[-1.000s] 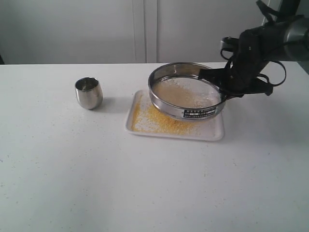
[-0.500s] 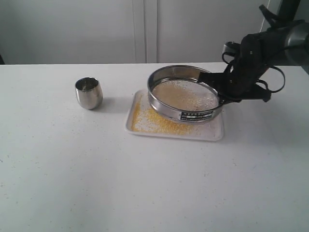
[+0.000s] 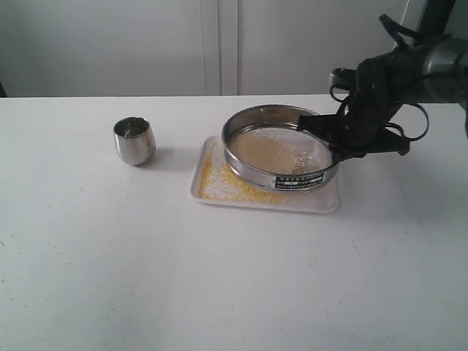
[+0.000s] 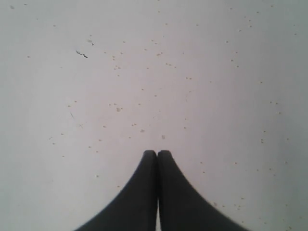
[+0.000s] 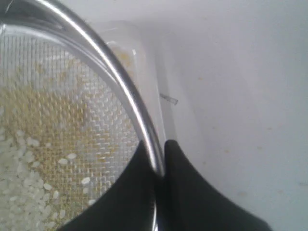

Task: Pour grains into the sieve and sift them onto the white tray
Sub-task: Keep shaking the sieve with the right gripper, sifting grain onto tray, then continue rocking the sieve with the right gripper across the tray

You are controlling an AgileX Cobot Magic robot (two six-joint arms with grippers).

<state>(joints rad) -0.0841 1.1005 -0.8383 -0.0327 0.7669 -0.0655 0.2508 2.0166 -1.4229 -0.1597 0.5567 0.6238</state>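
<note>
Well apart from the right gripper [image 3: 325, 131], off to its left in the exterior view: a small rounded steel cup [image 3: 134, 141], upright on the white table [image 3: 219, 278] (contents not made out). Behind it all, a pale panelled wall [image 3: 110, 44]. Just ahead of the left gripper [image 4: 157, 153]: table flecked with tiny specks [image 4: 118, 109], one small dark mark [image 4: 82, 54] farther out. Near the right gripper's tips, a thin pale sliver [image 5: 169, 99] on the table.

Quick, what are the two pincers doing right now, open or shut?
Left pincer: shut, holding nothing.
Right pincer: shut on the rim of the sieve.
</note>
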